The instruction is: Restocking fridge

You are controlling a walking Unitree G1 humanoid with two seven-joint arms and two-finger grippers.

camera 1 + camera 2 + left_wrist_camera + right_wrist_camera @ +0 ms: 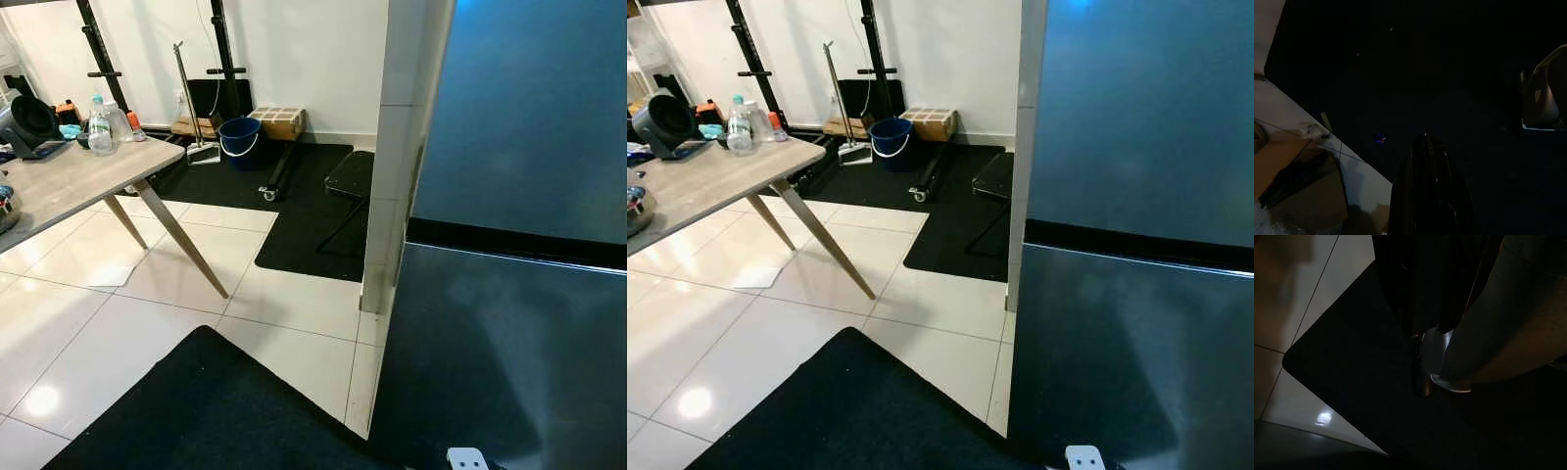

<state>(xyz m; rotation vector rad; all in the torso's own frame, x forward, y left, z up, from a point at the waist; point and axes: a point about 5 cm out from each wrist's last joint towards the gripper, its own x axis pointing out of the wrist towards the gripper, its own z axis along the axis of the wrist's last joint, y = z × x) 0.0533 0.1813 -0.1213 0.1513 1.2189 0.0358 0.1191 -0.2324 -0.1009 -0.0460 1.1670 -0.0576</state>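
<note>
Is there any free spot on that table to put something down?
The table is bare across its middle and along the near edge toward its corner. Its far end is crowded: a water bottle, a black device and small items cluster there. A metal pot sits at the left edge. The fridge beside it is shut.

The fridge (1136, 196) is cut off by the top, right and bottom edges, so its full height and handles cannot be made out. The counter (69, 181) on the left runs past the left edge, and the metal pot (635, 211) on it is half cropped. The far clutter around the water bottle (100, 127) is too small to identify. Both wrist views are too dark for detail.
</note>
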